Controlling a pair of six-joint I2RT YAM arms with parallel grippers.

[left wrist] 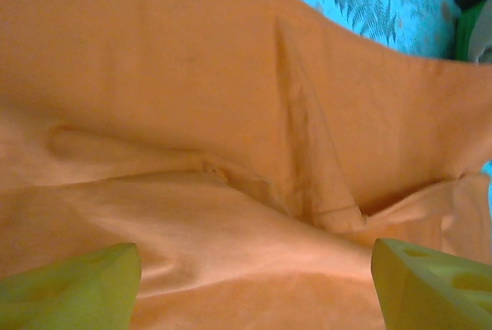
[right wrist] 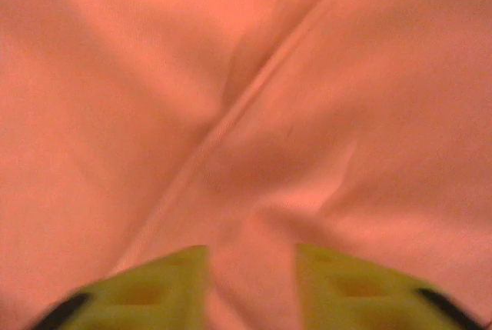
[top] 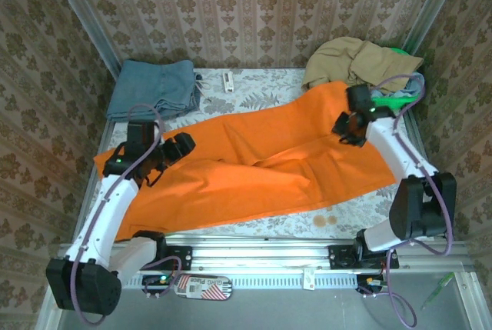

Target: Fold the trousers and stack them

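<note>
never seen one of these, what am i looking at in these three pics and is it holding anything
These are two robot arms bolted to the near edge of a table, each ending in a two-finger gripper. The wide picture comes from a fixed camera above and behind them. In it the left gripper and right gripper both sit over a pair of orange trousers spread across the table. The two close-ups come from cameras on the wrists, and the yellow-green shapes at the bottom are each gripper's own fingers. At the back lie a blue-grey garment and a crumpled tan garment. In both close-ups the fingers stand apart over the cloth, so nothing looks gripped.
</note>
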